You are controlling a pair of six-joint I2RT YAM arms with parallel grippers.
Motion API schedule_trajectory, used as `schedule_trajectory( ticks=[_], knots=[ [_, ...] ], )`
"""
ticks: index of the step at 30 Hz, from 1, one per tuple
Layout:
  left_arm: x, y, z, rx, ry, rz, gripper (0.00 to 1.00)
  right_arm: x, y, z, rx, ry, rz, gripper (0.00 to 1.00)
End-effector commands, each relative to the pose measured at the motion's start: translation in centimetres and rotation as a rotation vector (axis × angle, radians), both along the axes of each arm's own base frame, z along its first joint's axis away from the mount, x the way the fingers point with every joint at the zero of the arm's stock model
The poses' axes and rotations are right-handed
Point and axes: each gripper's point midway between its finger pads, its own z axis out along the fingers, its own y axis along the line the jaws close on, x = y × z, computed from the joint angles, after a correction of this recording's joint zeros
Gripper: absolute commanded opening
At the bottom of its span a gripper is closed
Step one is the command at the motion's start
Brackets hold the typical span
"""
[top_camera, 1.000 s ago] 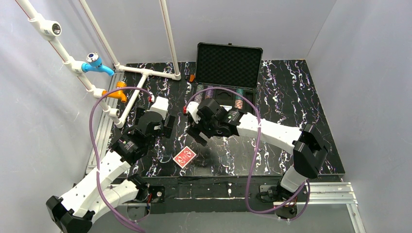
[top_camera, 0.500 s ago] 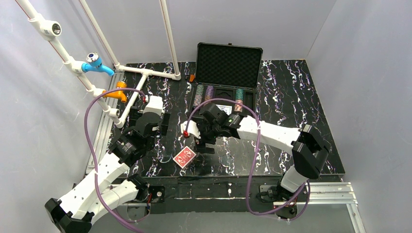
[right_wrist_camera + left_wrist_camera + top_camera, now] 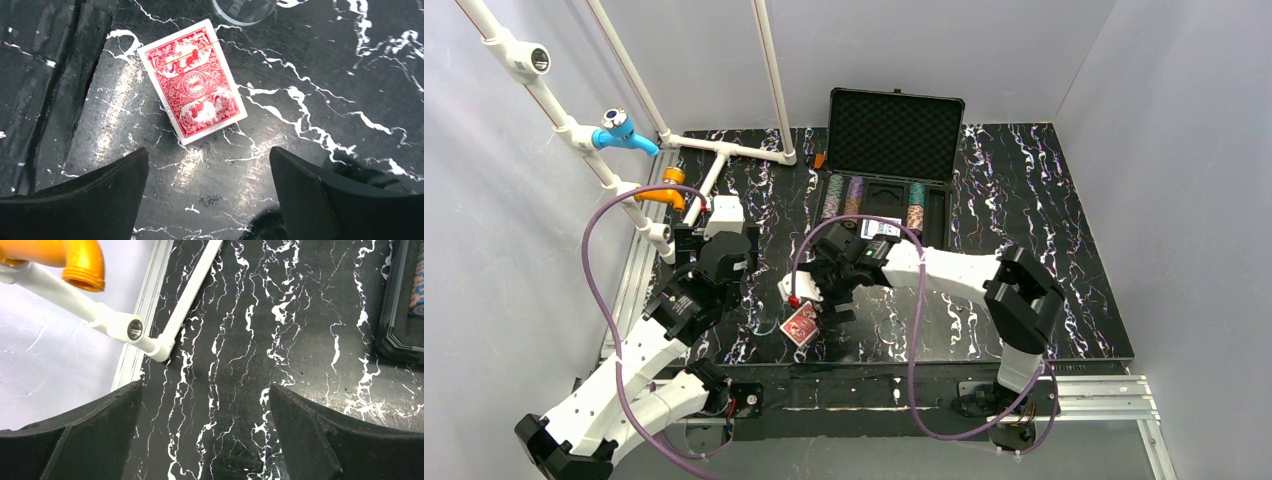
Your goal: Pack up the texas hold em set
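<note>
Left hand [image 3: 205,397]: fingers spread, empty, over bare counter [image 3: 300,315]. Red-backed deck [image 3: 192,82]: flat on the counter near its front edge. Right hand [image 3: 208,160]: spread, empty, above the deck. Briefcase [image 3: 892,135]: open at far centre, chips [image 3: 854,192] inside.

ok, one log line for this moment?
right gripper: open, near red-backed deck | left gripper: open, empty | deck: flat on table, outside briefcase | chips: in briefcase

Black briefcase [image 3: 894,135] stands open at the far middle of the table [image 3: 1044,250], lid upright, egg-crate foam showing. Striped poker chips [image 3: 855,193] lie in rows in its base. Red-backed deck [image 3: 192,81] lies flat and skewed near the table's front edge, well apart from the briefcase.
</note>
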Motion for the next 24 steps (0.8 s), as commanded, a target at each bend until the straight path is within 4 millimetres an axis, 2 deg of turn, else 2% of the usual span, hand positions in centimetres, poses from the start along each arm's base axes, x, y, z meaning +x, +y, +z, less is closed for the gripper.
schedule_trajectory(
  ticks=[1,8,24],
  knots=[
    [-0.4,1.5,2.6,-0.039,-0.095,0.094,0.97,-0.2,1.5,-0.3,-0.003,-0.036,0.069,0.98],
    [-0.7,2.0,3.0,-0.041,-0.115,0.103,0.98,-0.8,2.6,-1.9,-0.062,-0.059,0.138,0.98],
    [-0.9,2.2,3.0,-0.029,-0.113,0.099,0.98,-0.7,4.1,-5.2,-0.161,-0.088,0.212,0.98]
  ],
)
